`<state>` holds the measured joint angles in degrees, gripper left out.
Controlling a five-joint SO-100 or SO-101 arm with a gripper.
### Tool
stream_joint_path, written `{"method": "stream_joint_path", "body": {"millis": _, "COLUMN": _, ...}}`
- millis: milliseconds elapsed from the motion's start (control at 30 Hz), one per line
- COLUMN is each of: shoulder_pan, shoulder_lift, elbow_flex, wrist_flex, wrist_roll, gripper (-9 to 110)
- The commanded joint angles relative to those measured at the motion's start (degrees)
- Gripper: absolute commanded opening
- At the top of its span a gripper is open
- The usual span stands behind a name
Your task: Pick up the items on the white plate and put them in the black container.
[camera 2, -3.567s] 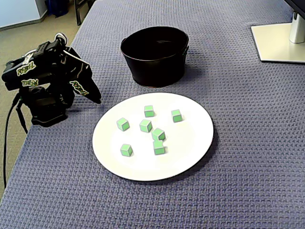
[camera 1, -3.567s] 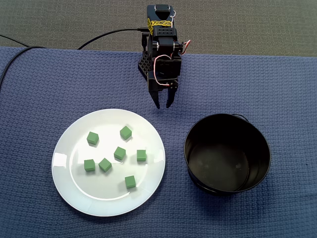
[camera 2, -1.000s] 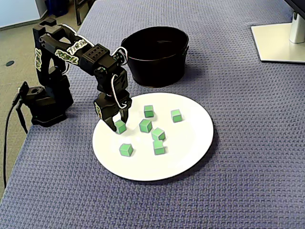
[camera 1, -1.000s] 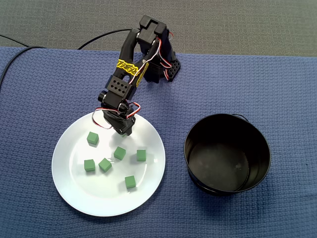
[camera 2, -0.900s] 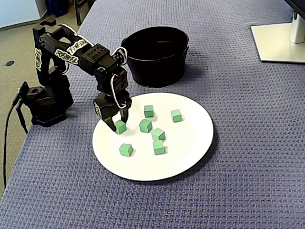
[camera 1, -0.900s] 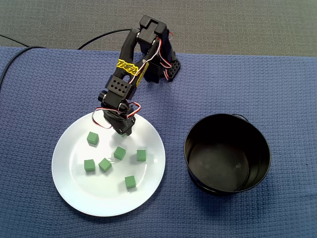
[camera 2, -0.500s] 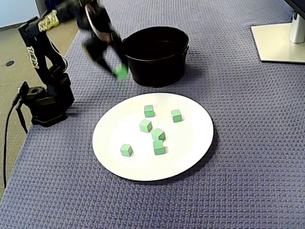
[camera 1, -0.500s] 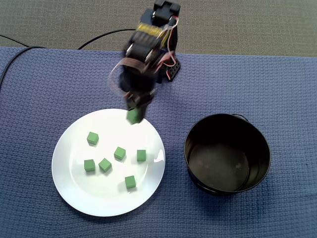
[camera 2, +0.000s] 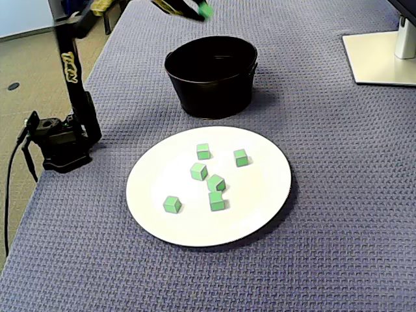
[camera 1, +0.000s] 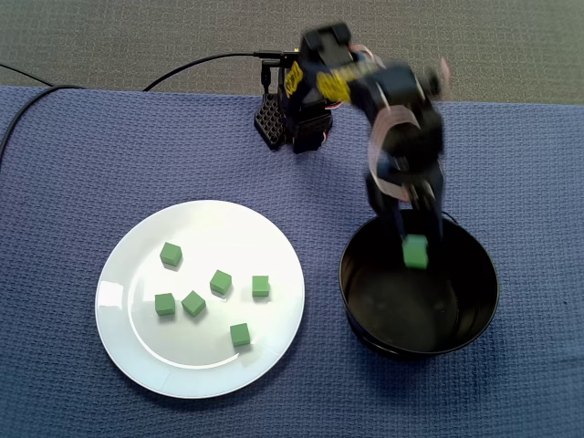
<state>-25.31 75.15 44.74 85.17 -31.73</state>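
Now at the carry step: the arm's pincer (camera 1: pixel 416 235), smeared by motion blur, is clamped on 1 green cube (camera 1: pixel 415 253) and hangs over the open mouth of the black container (camera 1: pixel 351 292), at the lower right of a fixed view. In a fixed view from the side, the green cube (camera 2: pixel 205 10) sits at the very top edge of the frame. It is high above the black container (camera 2: pixel 209 91) and well clear of its rim.

6 other cubes (camera 1: pixel 220 282) lie scattered on the white plate (camera 1: pixel 128 365) at the lower left, all well apart from the pincer. No cube shows inside the black container, so the job looks barely begun. Plate and container stand side by side on the blue-clothed bench (camera 1: pixel 73 164).

The next move appears to be the release. From above, the green cube seems to sit toward the upper part of the opening, close to the rim. A short drop in height and a nudge toward the centre before the jaws part would likely keep it from glancing off the edge. After that, the plate's 6 cubes await.
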Motion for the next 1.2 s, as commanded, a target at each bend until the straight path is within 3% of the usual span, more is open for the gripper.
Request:
{"method": "stream_joint_path", "body": {"millis": 0, "shoulder_pan": -4.0, "shoulder_lift": -9.8, "elbow_flex": -3.2, "wrist_flex": 0.1, "wrist_roll": 4.2, "gripper": 0}}
{"method": "stream_joint_path", "body": {"millis": 200, "shoulder_pan": -6.4, "shoulder_lift": -19.6, "elbow_flex": -4.7, "wrist_flex": 2.4, "wrist_roll": 7.8, "gripper": 0}}
{"method": "stream_joint_path", "body": {"millis": 267, "shoulder_pan": -7.5, "shoulder_lift": -22.8, "elbow_flex": -6.8, "wrist_flex": 4.3, "wrist_roll": 7.6, "gripper": 7}}
{"method": "stream_joint_path", "body": {"millis": 333, "shoulder_pan": -8.3, "shoulder_lift": -24.3, "elbow_flex": -8.7, "wrist_flex": 5.7, "wrist_roll": 9.9, "gripper": 26}}
{"method": "stream_joint_path", "body": {"millis": 400, "shoulder_pan": -8.5, "shoulder_lift": -23.7, "elbow_flex": -10.4, "wrist_flex": 6.5, "wrist_roll": 11.8, "gripper": 36}}
{"method": "stream_joint_path", "body": {"millis": 567, "shoulder_pan": -7.0, "shoulder_lift": -11.3, "elbow_flex": -14.2, "wrist_flex": 10.4, "wrist_roll": 15.1, "gripper": 39}}
{"method": "stream_joint_path", "body": {"millis": 700, "shoulder_pan": 2.5, "shoulder_lift": 5.2, "elbow_flex": -12.3, "wrist_flex": 13.7, "wrist_roll": 18.1, "gripper": 35}}
{"method": "stream_joint_path", "body": {"millis": 833, "shoulder_pan": 21.3, "shoulder_lift": 14.4, "elbow_flex": -5.8, "wrist_flex": 12.1, "wrist_roll": 23.6, "gripper": 38}}
{"method": "stream_joint_path", "body": {"millis": 1000, "shoulder_pan": 40.2, "shoulder_lift": 15.3, "elbow_flex": 8.0, "wrist_flex": 7.8, "wrist_roll": 31.2, "gripper": 41}}
{"method": "stream_joint_path", "body": {"millis": 1167, "shoulder_pan": 46.3, "shoulder_lift": 6.3, "elbow_flex": 16.2, "wrist_flex": 3.7, "wrist_roll": 32.7, "gripper": 39}}
